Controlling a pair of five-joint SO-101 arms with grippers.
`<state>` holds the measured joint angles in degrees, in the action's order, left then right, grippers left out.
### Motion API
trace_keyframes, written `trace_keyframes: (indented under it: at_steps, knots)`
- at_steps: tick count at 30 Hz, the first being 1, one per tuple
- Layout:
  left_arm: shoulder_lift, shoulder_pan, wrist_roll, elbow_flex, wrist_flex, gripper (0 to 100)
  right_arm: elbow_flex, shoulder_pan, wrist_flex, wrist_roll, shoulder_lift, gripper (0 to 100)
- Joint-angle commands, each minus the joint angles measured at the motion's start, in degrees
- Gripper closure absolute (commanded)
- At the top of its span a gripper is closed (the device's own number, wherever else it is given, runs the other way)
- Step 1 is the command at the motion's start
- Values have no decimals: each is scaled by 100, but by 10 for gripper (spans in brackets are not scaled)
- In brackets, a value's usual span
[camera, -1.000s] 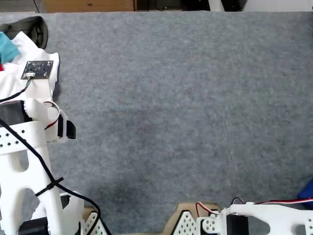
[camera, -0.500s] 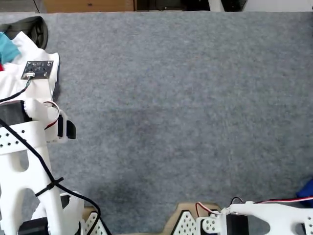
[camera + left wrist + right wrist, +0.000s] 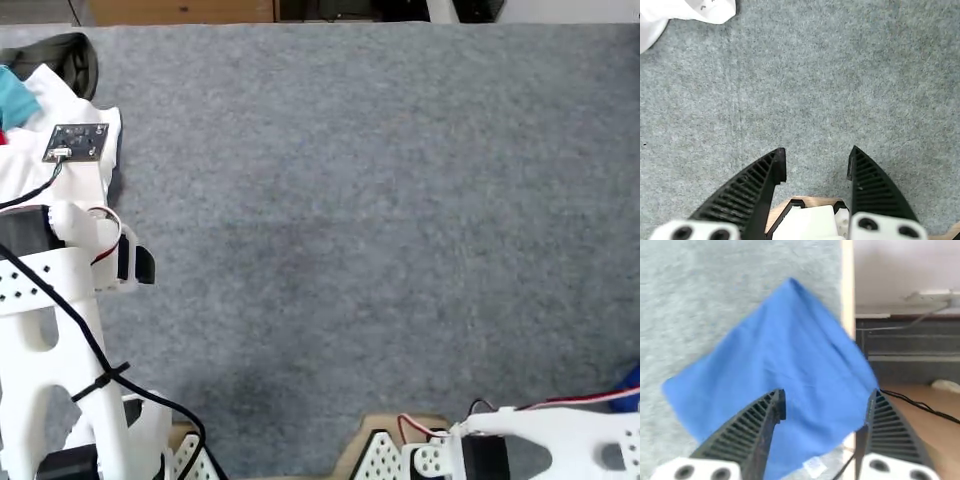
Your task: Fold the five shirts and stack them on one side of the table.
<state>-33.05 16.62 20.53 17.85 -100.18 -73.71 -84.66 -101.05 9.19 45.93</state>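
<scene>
A pile of shirts lies at the far left corner of the grey mat: a white shirt (image 3: pixel 62 120) on top, with teal (image 3: pixel 14 96) and dark olive (image 3: pixel 72 52) cloth beside it. The white left arm (image 3: pixel 55 300) stands just in front of that pile. My left gripper (image 3: pixel 816 162) is open over bare mat, and a corner of the white shirt (image 3: pixel 685 10) lies a little beyond its fingertips. A blue shirt (image 3: pixel 785 370) lies flat at the table's right edge. My right gripper (image 3: pixel 826 400) hovers open over it, nothing held.
The grey felt mat (image 3: pixel 380 200) covers the table. The right arm's base (image 3: pixel 540 450) sits at the near right, with a sliver of blue cloth (image 3: pixel 632 378) at the edge. Past the table's wooden edge (image 3: pixel 847 290) are a shelf and cables.
The right arm has shifted slightly toward the right edge, so less blue cloth shows in the high view. The left arm has not moved.
</scene>
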Motion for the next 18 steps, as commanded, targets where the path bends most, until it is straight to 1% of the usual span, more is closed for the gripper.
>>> trace_keyframes:
  at_steps: [1, 3, 6, 11, 14, 18]
  knots:
    - [-127, 53, 0, -9, -53, 787, 136, 602, -132, 0, -884, 731]
    - [-127, 114, -105, -26, -53, 788, 497, 998, -132, 0, -1305, 731]
    - [-66, 457, -378, -193, 26, 786, 1349, 1684, -132, 9, -2009, 731]
    - [-57, 1433, -484, -369, 545, 785, 3169, 3011, -123, 413, -3240, 731]
    - [-57, 2092, -448, -360, 1169, 785, 4154, 3943, -123, 721, -3873, 731]
    - [-22, 2804, -457, -334, 2321, 785, 5051, 5174, -105, 1187, -4479, 731]
